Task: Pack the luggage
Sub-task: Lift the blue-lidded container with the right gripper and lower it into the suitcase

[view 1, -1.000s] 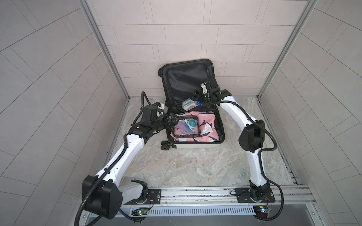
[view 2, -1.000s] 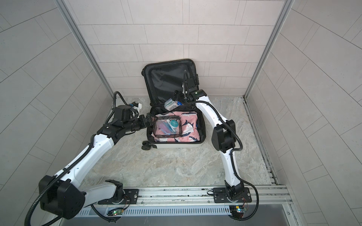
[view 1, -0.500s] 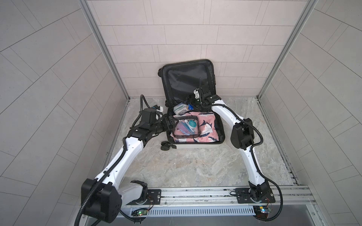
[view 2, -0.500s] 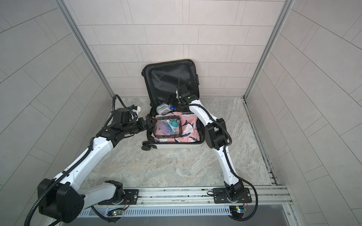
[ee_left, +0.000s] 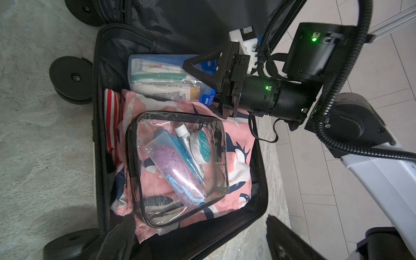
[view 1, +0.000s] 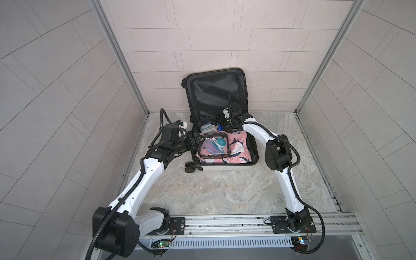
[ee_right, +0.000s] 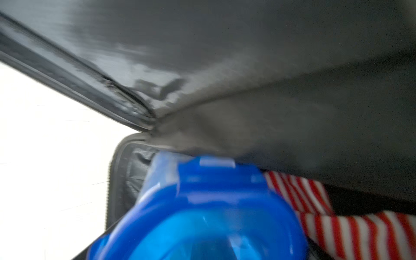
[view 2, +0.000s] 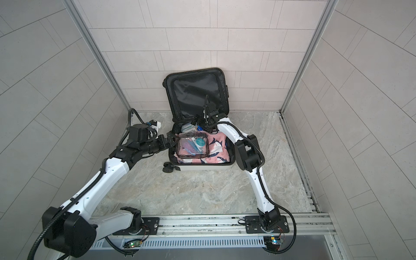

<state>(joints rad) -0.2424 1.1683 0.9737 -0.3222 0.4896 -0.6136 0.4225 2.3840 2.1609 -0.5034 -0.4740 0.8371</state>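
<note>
In both top views the small white hard-shell suitcase (view 1: 225, 168) (view 2: 202, 167) lies open on the grey marbled floor (view 1: 225, 195) at the tiled back wall, with its black-lined lid propped upright against the tiles and its base flat. Inside the base a clear black-edged toiletry pouch (view 1: 213, 146) rests on a pink shark-print cloth (view 1: 239, 148), and a clear plastic box with blue clips (view 1: 208, 128) sits at the hinge end. The left gripper (view 1: 195, 140) hangs at the base's left rim just beside the pouch, and the right gripper (view 1: 221, 125) is at the box. In the left wrist view the left gripper's two dark fingers (ee_left: 119, 238) stand spread wide with nothing between them, above the near end of the base. The pouch (ee_left: 177, 166) shows a purple mesh sponge, a blue case, a small tube and a round teal-lidded tin. A red-and-white striped cloth (ee_left: 112, 126) peeks out beside the pink one. The right gripper's black fingers (ee_left: 219, 72) straddle the box's blue-clipped end; whether they press on it I cannot tell. The right wrist view is blurred: the box's blue end (ee_right: 202, 213) fills the foreground under the black lining, with the striped cloth (ee_right: 337, 225) alongside.
</note>
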